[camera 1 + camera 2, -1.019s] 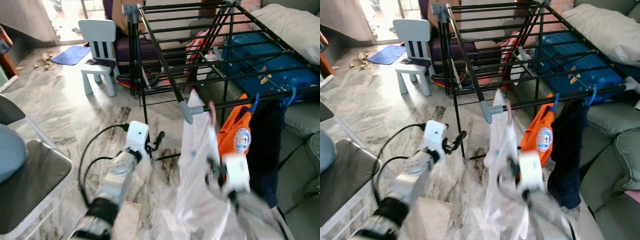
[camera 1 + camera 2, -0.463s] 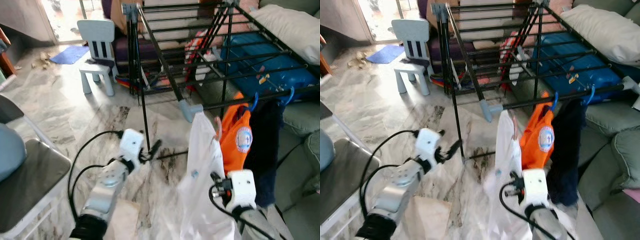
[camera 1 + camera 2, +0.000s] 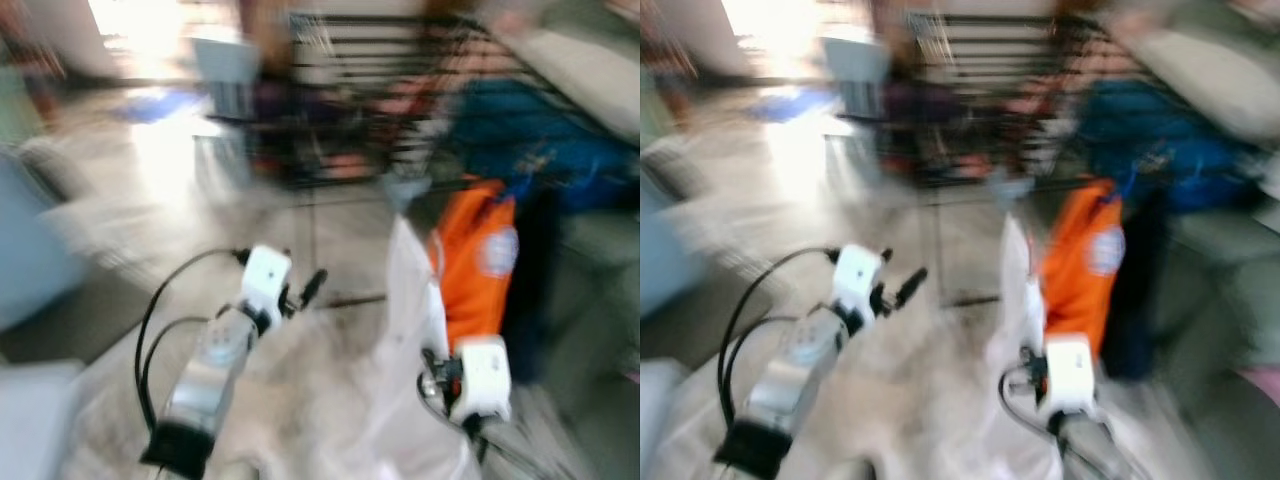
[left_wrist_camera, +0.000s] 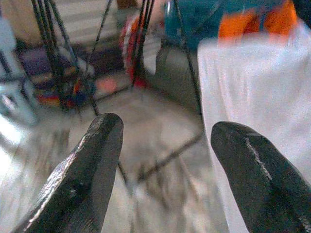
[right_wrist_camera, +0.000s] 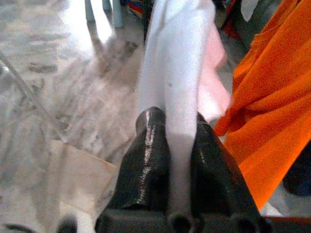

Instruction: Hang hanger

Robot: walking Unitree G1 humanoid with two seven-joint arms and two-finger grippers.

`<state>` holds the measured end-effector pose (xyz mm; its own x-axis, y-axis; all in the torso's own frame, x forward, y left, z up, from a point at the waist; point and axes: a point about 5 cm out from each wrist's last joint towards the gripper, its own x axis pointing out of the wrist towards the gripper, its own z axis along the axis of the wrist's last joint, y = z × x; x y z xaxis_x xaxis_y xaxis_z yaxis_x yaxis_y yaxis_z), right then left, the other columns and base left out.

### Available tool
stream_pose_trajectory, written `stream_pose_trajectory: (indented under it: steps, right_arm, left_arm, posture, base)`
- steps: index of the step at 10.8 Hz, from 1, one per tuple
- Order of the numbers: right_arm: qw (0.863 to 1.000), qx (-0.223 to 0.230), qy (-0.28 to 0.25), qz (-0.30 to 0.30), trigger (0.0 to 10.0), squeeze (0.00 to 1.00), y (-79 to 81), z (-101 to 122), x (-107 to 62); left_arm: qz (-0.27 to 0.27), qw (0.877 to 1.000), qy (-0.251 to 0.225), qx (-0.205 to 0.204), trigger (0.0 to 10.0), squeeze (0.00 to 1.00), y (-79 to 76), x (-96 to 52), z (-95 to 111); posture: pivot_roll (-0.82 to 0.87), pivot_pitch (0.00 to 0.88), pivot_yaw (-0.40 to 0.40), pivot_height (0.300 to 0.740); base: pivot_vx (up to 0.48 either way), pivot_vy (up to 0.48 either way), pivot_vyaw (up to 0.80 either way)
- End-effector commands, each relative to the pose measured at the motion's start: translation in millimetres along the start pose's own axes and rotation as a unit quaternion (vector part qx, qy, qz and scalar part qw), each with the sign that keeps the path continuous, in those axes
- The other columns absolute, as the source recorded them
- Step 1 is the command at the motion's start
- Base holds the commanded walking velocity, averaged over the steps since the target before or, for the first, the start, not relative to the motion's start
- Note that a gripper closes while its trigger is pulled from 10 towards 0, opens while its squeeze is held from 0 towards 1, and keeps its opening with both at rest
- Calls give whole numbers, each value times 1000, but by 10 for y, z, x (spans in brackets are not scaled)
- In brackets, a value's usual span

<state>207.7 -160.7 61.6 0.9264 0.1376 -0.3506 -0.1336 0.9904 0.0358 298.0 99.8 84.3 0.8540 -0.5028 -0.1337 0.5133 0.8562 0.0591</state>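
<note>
White garment, soft and thin, pinched between the two black fingers of the right gripper; hanger itself not discernible under the cloth. Hangs at the near edge of the black metal drying rack, just left of one orange garment with a round badge, itself beside one dark garment. Three pieces of clothing in a row there, all limp and draped.

Left gripper held out low over the pale marbled floor, fingers spread wide, glossy and rounded, closed on nothing; white cloth near one finger, thin rack legs ahead.

Head views heavily smeared: pale child's chair at far left of the rack, blue bulk under the bars, grey cushions to the right. Open floor between the two silver arms.
</note>
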Motion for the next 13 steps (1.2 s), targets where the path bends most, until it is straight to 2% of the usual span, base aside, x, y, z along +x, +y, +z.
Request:
stream_pose_trajectory:
  steps: [1, 3, 5, 6, 7, 8, 9, 10, 12, 13]
  right_arm:
    - [1000, 18, -17, 0, 10000, 0, -1, 78, 11]
    - [999, 48, -21, 3, 10000, 0, -26, 128, 65]
    - [999, 39, -12, 12, 10000, 0, -56, 142, 98]
    - [999, 36, 0, 11, 10000, 0, -58, 132, 109]
    - [999, 42, 6, 10, 10000, 0, -63, 156, 92]
    - [998, 55, 8, -4, 10000, 0, -102, 175, 71]
    - [997, 70, 31, -29, 10000, 0, -179, 138, 15]
    - [998, 39, 48, -25, 10000, 0, -190, 133, -37]
    - [997, 35, 69, -14, 10000, 0, -205, 140, -90]
    - [995, 51, 77, -22, 10000, 0, -215, 115, -98]
  left_arm:
    - [-21, 1000, -14, 14, 10000, 0, -56, 65, 109]
    - [-64, 997, -23, 20, 10000, 0, -121, 42, 143]
    - [-123, 990, -31, 64, 10000, 0, -136, -17, 176]
    - [-128, 987, -41, 88, 10000, 0, -197, -1, 182]
    - [-107, 987, -77, 96, 10000, 0, -311, 82, 263]
    - [-92, 988, -80, 92, 10000, 0, -314, 109, 279]
    - [-55, 993, -71, 72, 10000, 0, -210, 110, 266]
    - [-36, 996, -56, 59, 10000, 0, -125, 78, 214]
    - [-40, 996, -53, 65, 10000, 0, -113, 52, 156]
    - [-39, 996, -50, 65, 10000, 0, -111, 50, 142]
  posture:
    - [19, 0, -31, 740]
    - [50, 0, -52, 740]
    - [72, 0, -71, 740]
    - [53, 0, -53, 740]
    - [30, 0, -34, 740]
    - [23, 0, -27, 740]
    - [22, 0, -20, 740]
    - [23, 0, -13, 740]
    - [39, 0, -27, 740]
    - [39, 0, -27, 740]
  base:
    - [-319, 0, 0]
    - [-141, 0, 0]
    - [0, 0, 0]
    - [0, 0, 0]
    - [0, 0, 0]
    - [0, 0, 0]
    - [0, 0, 0]
    - [0, 0, 0]
    - [0, -122, 0]
    - [0, -259, 0]
